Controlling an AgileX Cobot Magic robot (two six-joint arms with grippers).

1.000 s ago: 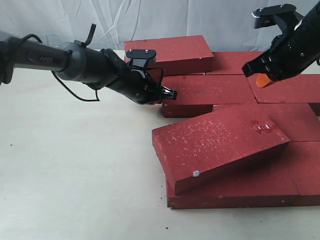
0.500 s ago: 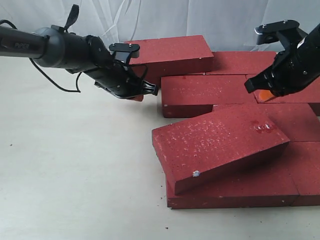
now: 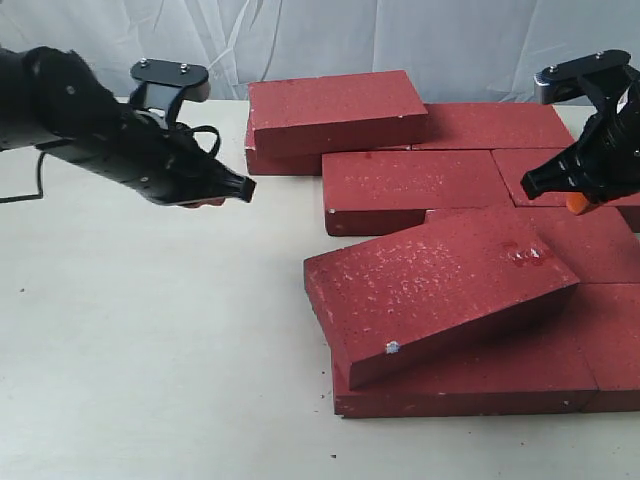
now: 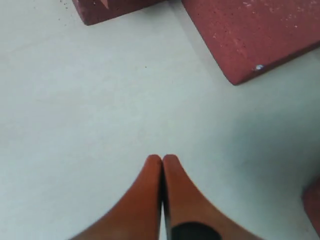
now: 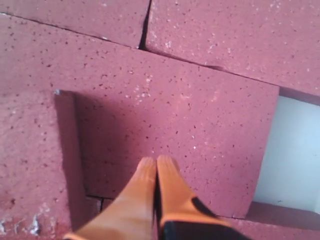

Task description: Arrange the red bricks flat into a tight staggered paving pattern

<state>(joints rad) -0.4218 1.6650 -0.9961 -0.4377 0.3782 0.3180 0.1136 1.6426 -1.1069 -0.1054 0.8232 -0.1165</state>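
Note:
Several dark red speckled bricks lie on the pale table on the right half of the exterior view. One brick (image 3: 440,295) rests tilted, its near left end over a flat brick and its far end propped on flat bricks. Another brick (image 3: 338,107) is stacked on top at the back. A flat brick (image 3: 415,185) lies in the middle row. My left gripper (image 3: 238,190) is shut and empty, hovering over bare table left of the bricks; the tilted brick's chipped corner (image 4: 258,67) shows ahead of it. My right gripper (image 3: 575,203) is shut and empty above a flat brick (image 5: 190,130).
A white cloth backdrop (image 3: 120,40) hangs behind the table. Bare table surface (image 3: 150,350) spreads over the left and front. A strip of table (image 5: 295,150) shows in a gap beside the brick under my right gripper.
My left arm has drawn back to the left, away from the middle-row brick, and now hangs over bare table. My right gripper has shifted right and slightly down over the right-hand bricks.

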